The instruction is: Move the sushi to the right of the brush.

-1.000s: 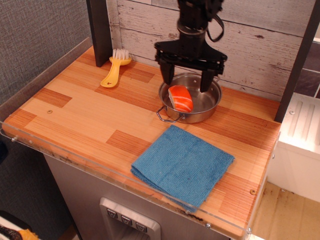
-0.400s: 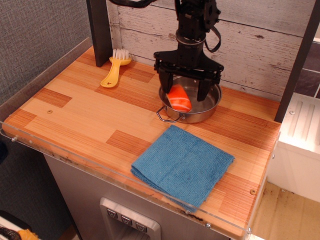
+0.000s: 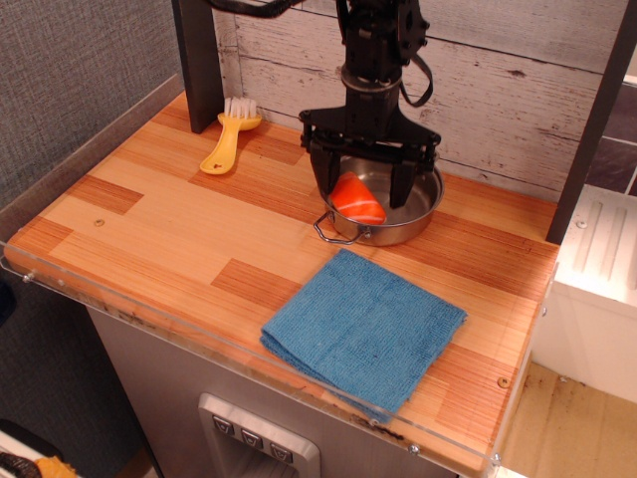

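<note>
Sushi [image 3: 359, 200] sits inside pan rim [image 3: 338, 234], straddled by spread end effector [image 3: 364, 189]

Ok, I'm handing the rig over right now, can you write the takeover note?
Gripper: open, lowered into the steel pan, fingers either side of the sushi, not closed on it.
Sushi: lying in the pan, tilted.
Brush: at the back left of the counter, bristles toward the wall.
Blue cloth: front, out of the way.
Done: approach. Left: grasp, lift, place the sushi right of the brush.
</note>
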Controlling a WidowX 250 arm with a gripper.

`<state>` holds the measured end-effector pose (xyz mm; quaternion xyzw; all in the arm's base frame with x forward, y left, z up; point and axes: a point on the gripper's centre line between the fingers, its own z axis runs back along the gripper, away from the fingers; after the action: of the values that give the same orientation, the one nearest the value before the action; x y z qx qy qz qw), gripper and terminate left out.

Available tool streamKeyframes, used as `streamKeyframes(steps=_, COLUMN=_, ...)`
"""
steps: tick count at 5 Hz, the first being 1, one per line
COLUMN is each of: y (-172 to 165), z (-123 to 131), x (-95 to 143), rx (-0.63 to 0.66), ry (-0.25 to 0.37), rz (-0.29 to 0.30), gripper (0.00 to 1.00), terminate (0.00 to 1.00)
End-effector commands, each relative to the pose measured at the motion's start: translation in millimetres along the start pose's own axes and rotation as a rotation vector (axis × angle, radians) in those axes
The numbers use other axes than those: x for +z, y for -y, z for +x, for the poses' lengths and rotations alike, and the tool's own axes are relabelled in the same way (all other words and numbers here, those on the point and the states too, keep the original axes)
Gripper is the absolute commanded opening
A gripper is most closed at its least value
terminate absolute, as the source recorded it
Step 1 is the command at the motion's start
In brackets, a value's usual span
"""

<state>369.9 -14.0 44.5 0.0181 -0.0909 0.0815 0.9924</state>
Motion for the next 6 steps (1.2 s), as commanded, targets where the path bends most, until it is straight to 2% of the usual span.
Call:
streamKeyframes(steps=1, y=-6.6, z=5.6, x=1.2, rx=0.000, ry=0.015, rz=0.008, gripper=1.00, terminate=0.00)
streamKeyframes(steps=3, y=-5.0, z=7.2, x=-8.4, rx=0.004, ry=0.009, rz=0.004, gripper=1.00, terminate=0.00)
streamKeyframes(steps=4, y=-5.3, z=7.3, x=-10.9, rx=-0.001, ry=0.017, rz=-0.010, gripper=0.00, terminate=0.00)
streamKeyframes(steps=5, y=-4.4, z=10.9, x=1.5, rx=0.001, ry=0.055, rz=-0.036, gripper=0.00, terminate=0.00)
streamKeyframes(steps=6, y=-13.0, z=20.0, x=31.6, rx=-0.008, ry=0.133, rz=-0.109, gripper=0.00, terminate=0.00)
